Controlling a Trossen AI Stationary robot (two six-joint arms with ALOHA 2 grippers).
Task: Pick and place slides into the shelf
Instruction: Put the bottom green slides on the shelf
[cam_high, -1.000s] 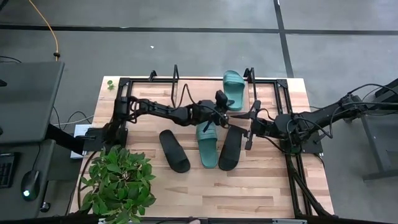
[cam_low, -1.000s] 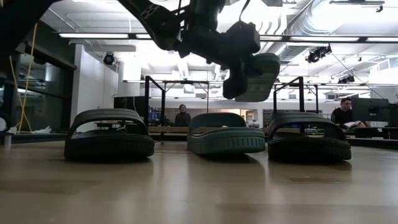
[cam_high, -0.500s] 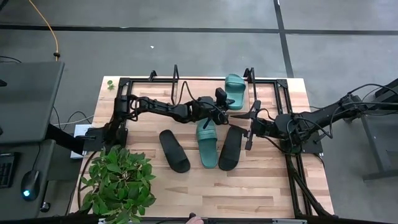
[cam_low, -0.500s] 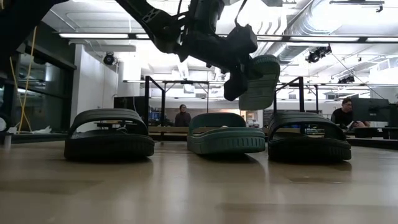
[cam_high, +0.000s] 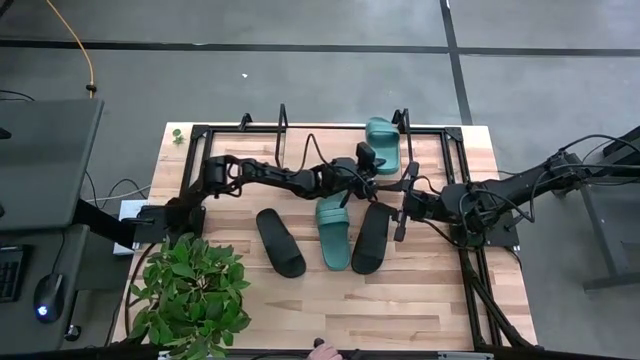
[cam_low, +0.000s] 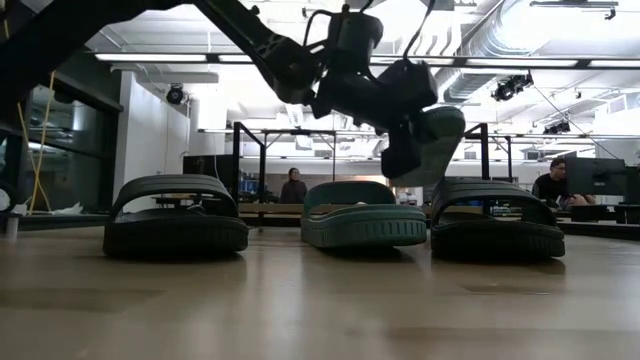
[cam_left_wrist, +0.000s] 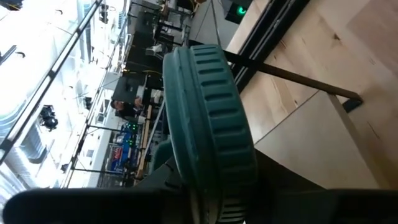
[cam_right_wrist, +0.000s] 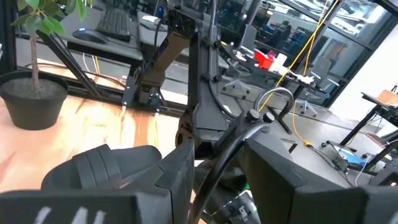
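Carrying a teal slide (cam_high: 382, 131) toward the shelf (cam_high: 300, 135), left gripper (cam_high: 366, 160) pinching it by one end, sole roughly level and clear of the tabletop, out beyond the fingertips over the shelf's right end. Next, probably: lowering the slide onto the light board just inside the right black end frame (cam_high: 402, 122), then letting go. Below the gripper, lying flat: another teal slide (cam_high: 334, 231) between two black slides (cam_high: 281, 242) (cam_high: 368, 238). Right gripper (cam_high: 403, 211) waiting beside the nearer black slide, fingers part open. Hidden: the exact grip on the slide, and the gap left above the shelf board.
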